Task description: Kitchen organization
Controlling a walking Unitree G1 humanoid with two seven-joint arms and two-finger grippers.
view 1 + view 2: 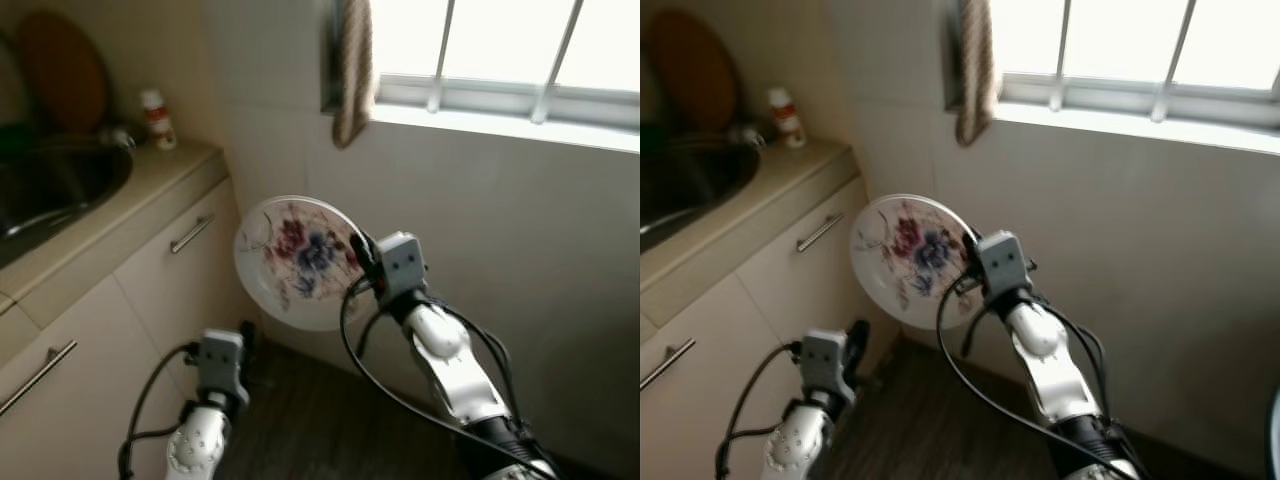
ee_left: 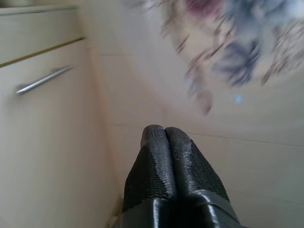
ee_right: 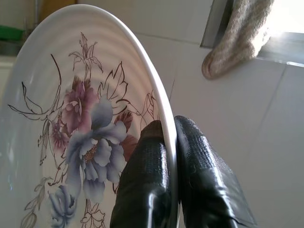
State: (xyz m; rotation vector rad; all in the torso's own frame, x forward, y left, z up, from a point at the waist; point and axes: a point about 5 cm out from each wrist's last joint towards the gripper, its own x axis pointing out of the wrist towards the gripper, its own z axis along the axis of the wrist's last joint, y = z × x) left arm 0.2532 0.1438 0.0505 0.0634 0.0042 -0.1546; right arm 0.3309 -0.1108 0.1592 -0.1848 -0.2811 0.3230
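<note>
Head views: the right tool [image 1: 362, 258] pinches a flowered plate [image 1: 296, 260] at its 3 o'clock rim, held upright in the air near the wall.

Left wrist view: the left tool [image 2: 165, 138] is closed on nothing.

Right wrist view: fingers [image 3: 147, 161] clamp the thin rim. The plate looks stiff, glazed, slippery and breakable, so a rim hold seems right.

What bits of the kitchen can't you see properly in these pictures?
- Sink: cut off by the picture's edge in the left eye view, so what lies in it is unclear.
- Small bottle on the counter: too small and blurred to read its label.
- Plate held by the right gripper: its back is hidden, and in the left wrist view its flowers are a blur.
- Cloth at the window: its top is cut off.
</note>
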